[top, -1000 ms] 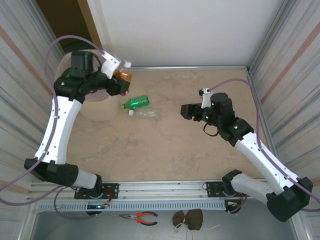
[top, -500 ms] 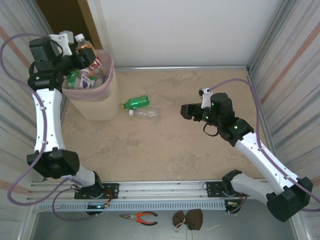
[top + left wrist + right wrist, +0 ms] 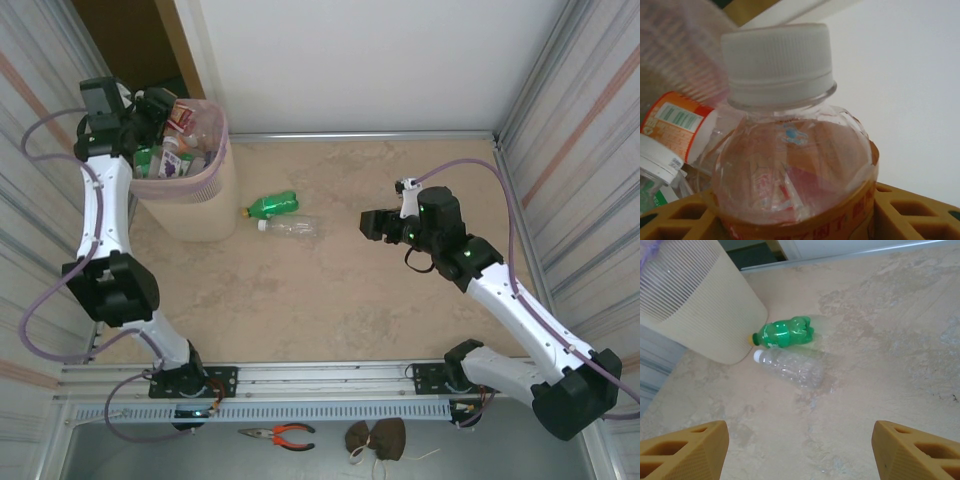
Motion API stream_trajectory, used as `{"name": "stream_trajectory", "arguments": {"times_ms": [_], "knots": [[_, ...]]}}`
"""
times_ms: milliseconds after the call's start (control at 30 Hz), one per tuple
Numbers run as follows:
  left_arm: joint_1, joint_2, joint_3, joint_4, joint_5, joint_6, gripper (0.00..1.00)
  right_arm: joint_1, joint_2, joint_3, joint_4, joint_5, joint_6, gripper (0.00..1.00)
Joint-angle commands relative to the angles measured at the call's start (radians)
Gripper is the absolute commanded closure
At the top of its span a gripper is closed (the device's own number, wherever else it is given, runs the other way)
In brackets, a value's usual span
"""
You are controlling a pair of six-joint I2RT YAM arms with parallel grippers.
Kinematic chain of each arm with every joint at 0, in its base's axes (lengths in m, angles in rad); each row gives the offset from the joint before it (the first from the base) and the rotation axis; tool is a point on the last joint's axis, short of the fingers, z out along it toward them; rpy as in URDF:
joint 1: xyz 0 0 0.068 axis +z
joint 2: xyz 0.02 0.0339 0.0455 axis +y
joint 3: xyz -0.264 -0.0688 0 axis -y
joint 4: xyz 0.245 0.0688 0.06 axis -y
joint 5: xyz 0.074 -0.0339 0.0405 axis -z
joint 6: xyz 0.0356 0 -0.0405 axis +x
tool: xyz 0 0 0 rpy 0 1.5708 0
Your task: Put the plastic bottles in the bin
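Left gripper (image 3: 158, 108), above the bin (image 3: 222, 150), pinches a white-capped bottle (image 3: 790, 165). Right gripper (image 3: 372, 225) hangs spread and empty; a green bottle (image 3: 782, 333) and a clear bottle (image 3: 790, 369) lie on the table (image 3: 330, 300) beside the bin.

Pink mesh bin (image 3: 205, 212) with cream ribbed sides. A green bottle (image 3: 785, 333), a clear bottle (image 3: 791, 368), an orange-labelled bottle (image 3: 790, 160) capped white. Table (image 3: 330, 300) mottled beige.
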Motion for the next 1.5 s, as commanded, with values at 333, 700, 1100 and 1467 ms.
{"name": "stream_trajectory", "arguments": {"times_ms": [333, 700, 1100, 1467], "knots": [[0.029, 0.124, 0.106, -0.043, -0.074, -0.418, 0.34, -0.007, 0.013, -0.011, 0.021, -0.001, -0.02, 0.26], [0.029, 0.073, 0.098, -0.054, -0.105, -0.448, 0.19, -0.011, 0.004, -0.012, 0.018, 0.001, -0.019, 0.26], [0.025, 0.04, 0.114, 0.034, -0.013, -0.33, 0.29, -0.01, -0.018, -0.017, 0.01, 0.002, -0.01, 0.26], [-0.023, 0.253, 0.394, 0.013, 0.071, -0.22, 0.37, -0.009, -0.022, -0.012, 0.002, 0.01, -0.015, 0.26]]}}
